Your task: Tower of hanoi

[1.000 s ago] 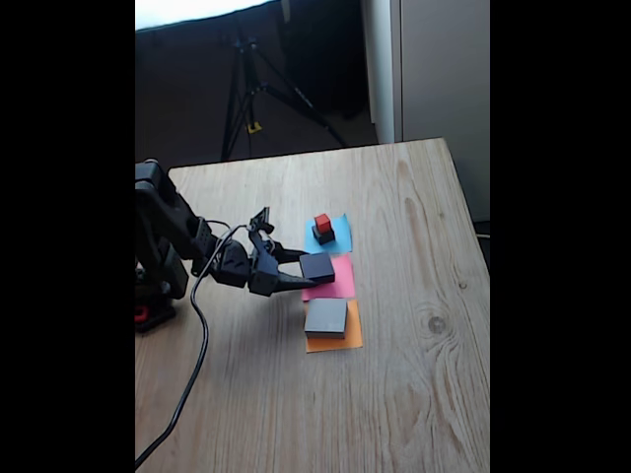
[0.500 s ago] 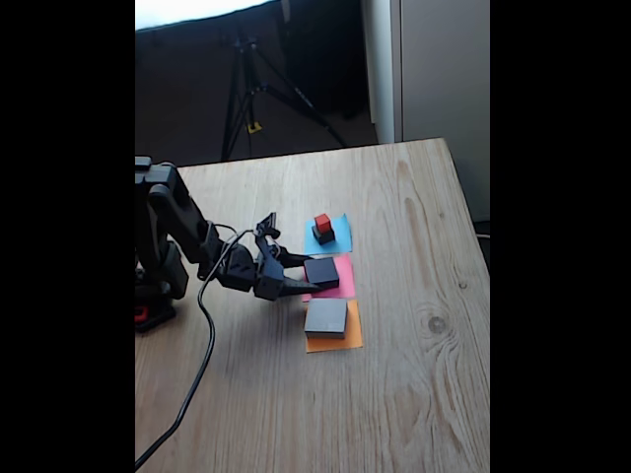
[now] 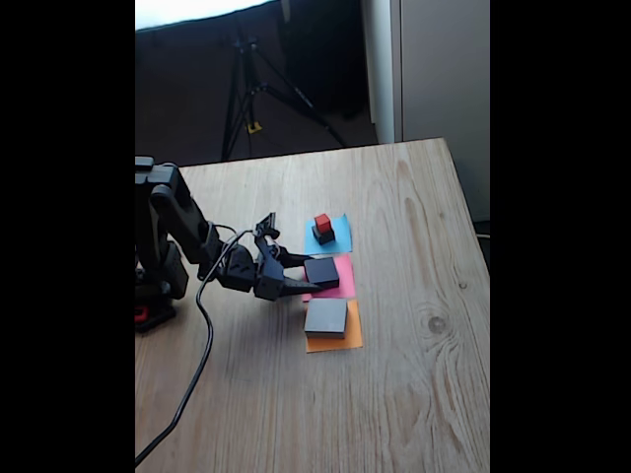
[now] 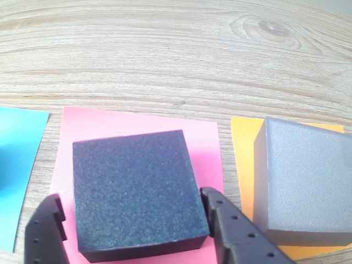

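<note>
two end effector (image 4: 132, 220) fingers bracket medium black block (image 4: 137, 192) on pink paper (image 4: 203, 143), grip uncertain

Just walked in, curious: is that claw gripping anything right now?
Gripper: around the medium black block on the pink paper; whether it is clamped or just released cannot be told.

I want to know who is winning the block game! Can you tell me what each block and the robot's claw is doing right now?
Red cube: sitting on top of the small black cube.
Small black cube: on the blue paper.
Medium black block: flat on the pink paper, between the claw's fingers.
Grey block: flat on the orange paper, untouched.
Claw: fingers on either side of the medium black block; grip tightness unclear.
</note>
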Robot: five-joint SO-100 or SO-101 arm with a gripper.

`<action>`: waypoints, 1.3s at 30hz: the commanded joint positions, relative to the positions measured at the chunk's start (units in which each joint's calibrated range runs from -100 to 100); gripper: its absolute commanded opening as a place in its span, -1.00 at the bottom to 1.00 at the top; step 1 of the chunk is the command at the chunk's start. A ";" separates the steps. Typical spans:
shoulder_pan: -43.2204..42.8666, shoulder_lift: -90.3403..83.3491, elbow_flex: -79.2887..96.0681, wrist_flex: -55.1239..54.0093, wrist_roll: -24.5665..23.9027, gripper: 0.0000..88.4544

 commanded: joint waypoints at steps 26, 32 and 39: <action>-1.42 -43.47 -1.12 40.60 0.52 -0.92; -2.34 -50.43 -5.84 56.95 0.52 -0.99; -5.52 -53.61 -31.12 94.59 0.52 -0.99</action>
